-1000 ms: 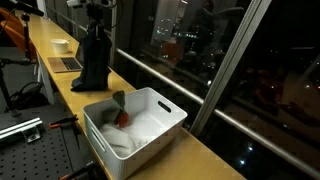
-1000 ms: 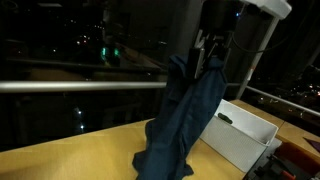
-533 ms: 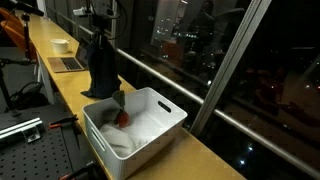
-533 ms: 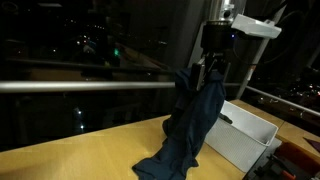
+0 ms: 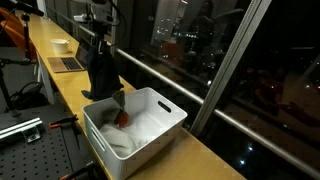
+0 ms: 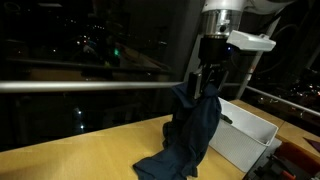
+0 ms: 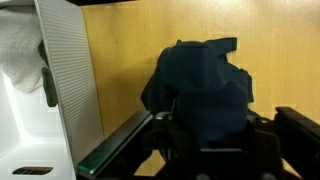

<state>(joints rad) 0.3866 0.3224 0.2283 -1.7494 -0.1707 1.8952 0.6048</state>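
My gripper (image 6: pixel 207 82) is opening to let go of a dark blue cloth (image 6: pixel 186 135) above the wooden counter (image 6: pixel 80 150). The cloth hangs down from the jaws and its lower end still rests on the counter. In an exterior view the gripper (image 5: pixel 100 34) and the hanging cloth (image 5: pixel 101 72) are just beyond the near-left corner of a white plastic bin (image 5: pixel 160 120). In the wrist view the cloth (image 7: pixel 200 85) fills the space between the fingers, with the bin (image 7: pixel 30 90) at the left.
The bin holds white cloth (image 5: pixel 125 142), a red item (image 5: pixel 123 117) and a dark green item (image 5: pixel 118 98). A laptop (image 5: pixel 66 64) and a white bowl (image 5: pixel 61 45) sit farther along the counter. A window wall (image 5: pixel 200 50) runs along the counter's far side.
The gripper has moved down, lowering the cloth; more of it rests on the counter.
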